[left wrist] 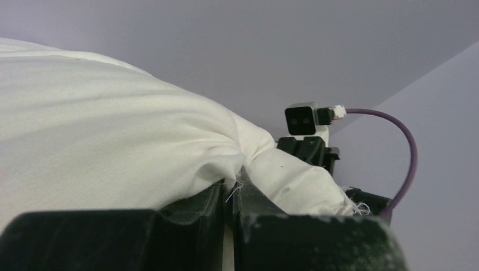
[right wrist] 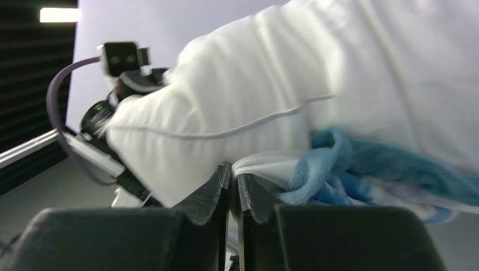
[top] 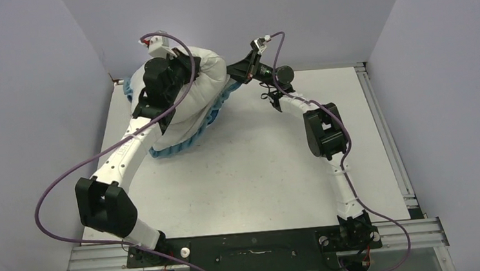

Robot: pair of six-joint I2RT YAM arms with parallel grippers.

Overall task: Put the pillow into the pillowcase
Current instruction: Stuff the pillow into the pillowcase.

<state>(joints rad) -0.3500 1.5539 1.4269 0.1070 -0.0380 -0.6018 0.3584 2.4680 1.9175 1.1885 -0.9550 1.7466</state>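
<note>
My left claw is clenched on a pinch of white cloth. I think it is a corner of the pillow. But that spot has a frayed edge, so I am not sure.

My right claw is clenched on the thin white edge of the pillowcase, just beside its blue ruffle.

The pillow is at the far left of the table, held up between my 2 claws. The pillowcase hangs under it and touches it.

I think I hold them this way so the mouth of the case is right by the pillow. Then the pillow can be pushed in. Most of the pillow looks to be outside the case.

I can read no words, brands or labels anywhere.
</note>
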